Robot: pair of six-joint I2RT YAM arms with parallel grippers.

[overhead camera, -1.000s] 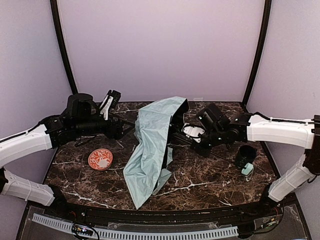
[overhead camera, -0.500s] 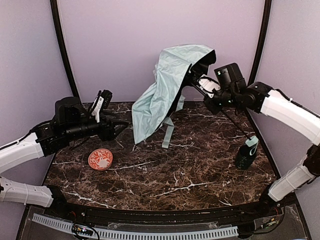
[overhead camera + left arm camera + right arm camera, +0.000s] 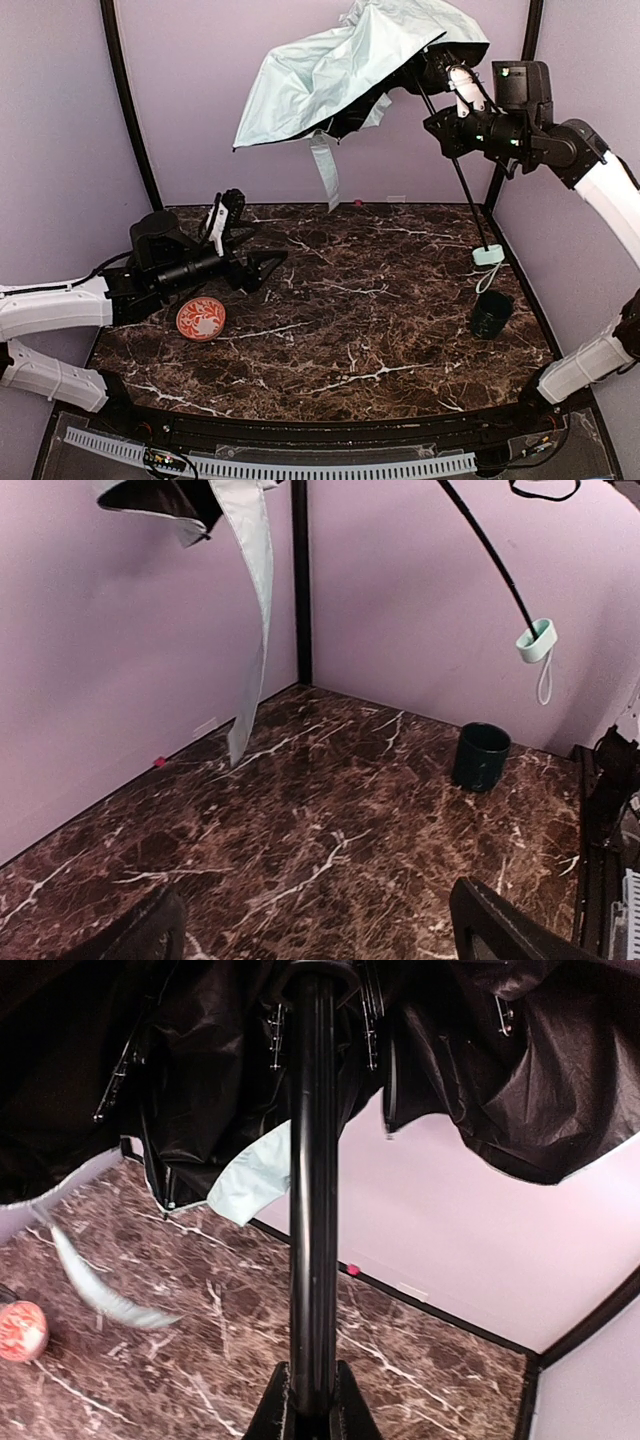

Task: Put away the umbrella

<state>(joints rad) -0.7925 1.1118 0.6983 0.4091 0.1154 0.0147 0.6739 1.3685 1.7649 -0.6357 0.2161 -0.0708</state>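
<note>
We hold the umbrella (image 3: 350, 70) high above the table (image 3: 380, 340). The right gripper (image 3: 447, 122) is clamped on the thin black shaft (image 3: 458, 175) just below the canopy, probably so that the loose fabric and closure strap (image 3: 325, 170) hang free of the surface. The shaft slopes down to the mint handle (image 3: 488, 256), which hangs just above the dark green cup (image 3: 491, 313). We judge the cup to be the main obstruction to lowering the handle. The left gripper (image 3: 248, 238) is well above the table beside the red dish (image 3: 201, 318), jaws wide apart and holding nothing, well apart from the canopy.
</note>
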